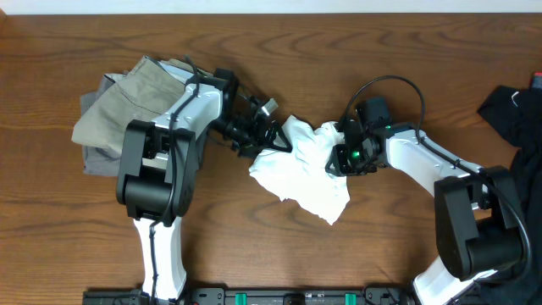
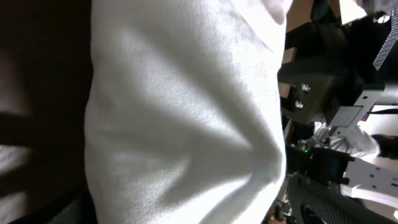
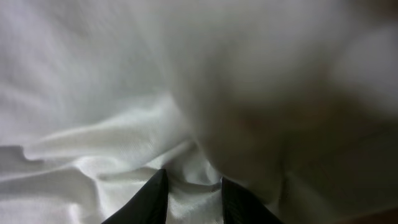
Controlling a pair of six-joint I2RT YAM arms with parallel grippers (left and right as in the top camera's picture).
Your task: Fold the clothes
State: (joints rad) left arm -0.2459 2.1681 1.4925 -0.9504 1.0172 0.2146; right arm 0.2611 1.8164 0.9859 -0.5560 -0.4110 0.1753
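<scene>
Nearest to us, the bare wooden table (image 1: 68, 237) runs along the near edge, where both arm bases stand. Just beyond them the white T-shirt (image 1: 305, 182) lies crumpled at the middle of the table. Its lower corner reaches toward the near side and its bunched upper part lifts between the two claws. We see no print on the cloth that shows.

The right gripper (image 1: 343, 148) comes in from the right and is sunk into the raised bunch. In the right wrist view its two dark fingers (image 3: 146, 202) stand close together with a fold of white cloth pinched between them, so we read it as clamped on the T-shirt.

The left gripper (image 1: 273, 135) reaches in from the left to the shirt's left edge. From overhead its jaws look spread apart, touching the cloth but not closed on it. Its wrist view is filled by a hanging sheet of white fabric, with the other arm's black hardware past it on the right.

Farther back on the left, khaki and grey trousers (image 1: 127, 102) lie in a heap, well apart from the shirt. At the far right edge sits a black garment (image 1: 512, 114).
</scene>
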